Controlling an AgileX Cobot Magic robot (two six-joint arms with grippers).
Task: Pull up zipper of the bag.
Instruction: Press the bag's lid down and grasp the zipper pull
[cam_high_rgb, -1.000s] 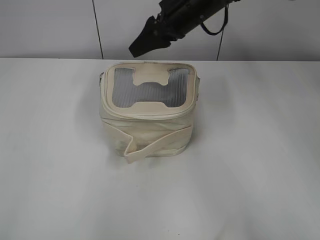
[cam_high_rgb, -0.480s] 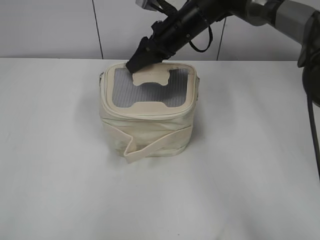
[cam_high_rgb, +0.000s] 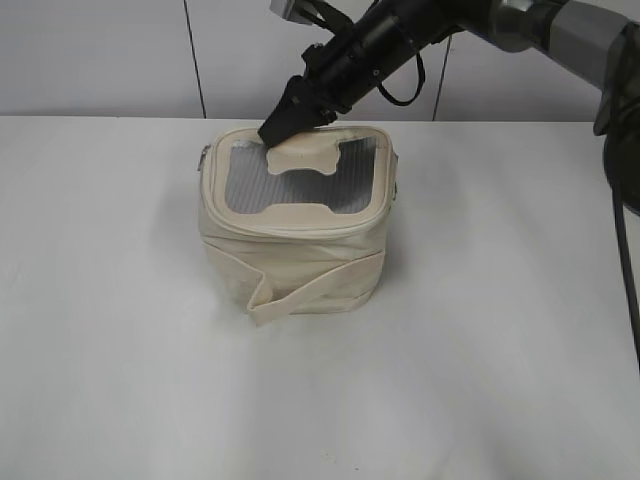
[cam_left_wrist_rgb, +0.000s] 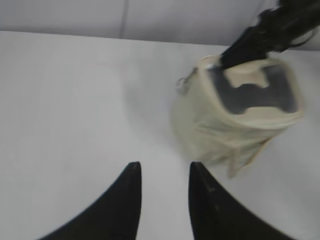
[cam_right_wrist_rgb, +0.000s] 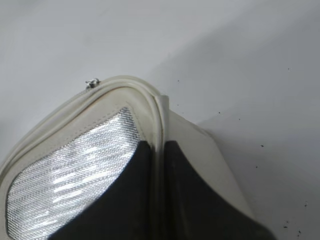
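right gripper pinching the bag's far lid rim, probably to steady it | zipper slider at far-left corner | left gripper spread, hovering over desk

Small boxy cream cloth bag sits on white table, upper right of pic. Grey see-thru lid w/ cream H-shape patch on top. Tiny silver metal bit sticks out at bag's left top corner. Black arm of right gripper comes from top right, tip touching lid's back left edge. Left gripper low in pic, two black fingers apart, nothing between, well away from bag. Pic blurry.
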